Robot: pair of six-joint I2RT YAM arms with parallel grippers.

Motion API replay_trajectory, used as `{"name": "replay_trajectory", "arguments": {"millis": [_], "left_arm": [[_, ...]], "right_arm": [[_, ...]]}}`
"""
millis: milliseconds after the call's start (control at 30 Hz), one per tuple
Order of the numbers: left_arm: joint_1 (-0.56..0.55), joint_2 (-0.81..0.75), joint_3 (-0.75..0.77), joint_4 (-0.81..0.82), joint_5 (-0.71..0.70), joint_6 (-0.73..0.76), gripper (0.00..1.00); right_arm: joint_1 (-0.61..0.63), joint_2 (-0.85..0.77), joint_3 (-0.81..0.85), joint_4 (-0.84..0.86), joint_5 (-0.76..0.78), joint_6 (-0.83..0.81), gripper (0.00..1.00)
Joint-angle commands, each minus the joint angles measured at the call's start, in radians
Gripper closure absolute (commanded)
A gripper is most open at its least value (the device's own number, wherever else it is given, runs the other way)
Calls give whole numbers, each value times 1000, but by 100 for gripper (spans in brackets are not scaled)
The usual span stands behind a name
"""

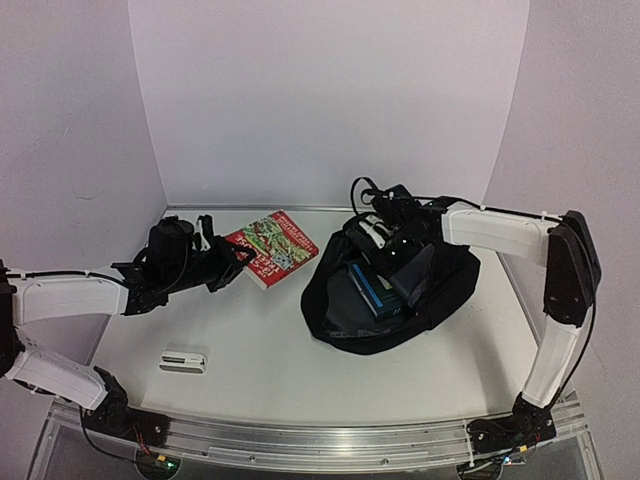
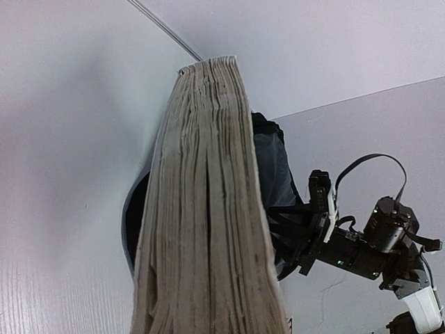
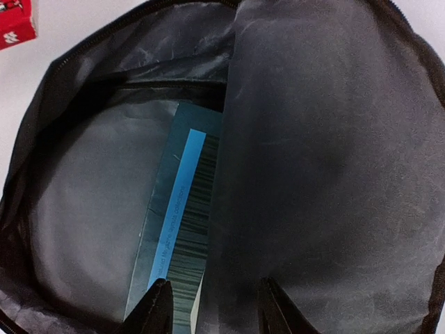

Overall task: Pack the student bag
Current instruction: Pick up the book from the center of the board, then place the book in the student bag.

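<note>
The student bag (image 1: 345,315), a big black backpack, lies open at the right of the table. A blue book (image 1: 372,288) stands inside it, and shows again as the blue book (image 3: 179,216) in the right wrist view. My right gripper (image 1: 398,250) hovers in the bag's mouth. That right gripper (image 3: 215,309) is open, its fingertips (image 3: 157,306) apart over the edge of a grey inner flap (image 3: 320,174). My left gripper (image 1: 226,258) is shut on a thick book with a red and green cover (image 1: 275,243). Its page edge (image 2: 205,229) fills the left wrist view.
A small white case (image 1: 183,360) lies on the table (image 1: 260,340) near the front left. White walls close in the back and both sides. The right arm (image 2: 368,247) crosses behind the held book in the left wrist view.
</note>
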Motion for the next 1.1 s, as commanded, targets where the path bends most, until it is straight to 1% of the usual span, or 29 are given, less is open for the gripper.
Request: {"name": "replay_trajectory", "arguments": {"millis": [0, 33, 133, 200, 333, 467, 667, 800, 1067], "left_arm": [[8, -44, 5, 105, 16, 3, 100], [9, -45, 4, 106, 17, 5, 100], [9, -53, 0, 110, 19, 8, 100], [9, -55, -4, 114, 19, 8, 100], [8, -44, -9, 135, 34, 12, 100], [8, -18, -11, 191, 83, 30, 100], [9, 47, -5, 325, 202, 32, 100], [8, 102, 9, 434, 289, 11, 100], [8, 218, 61, 571, 410, -41, 100]], "right_arm": [[6, 44, 35, -13, 86, -22, 61], [6, 50, 35, -14, 98, -24, 64], [6, 52, 41, -13, 103, -16, 78], [6, 43, 55, -15, 85, 2, 87], [6, 14, 85, -34, 30, 30, 100], [6, -14, 113, -41, 18, 27, 100], [4, -45, 161, -41, 46, 0, 100], [-9, -68, 191, -39, 17, 24, 100], [-32, -102, 210, -15, -51, 76, 100]]}}
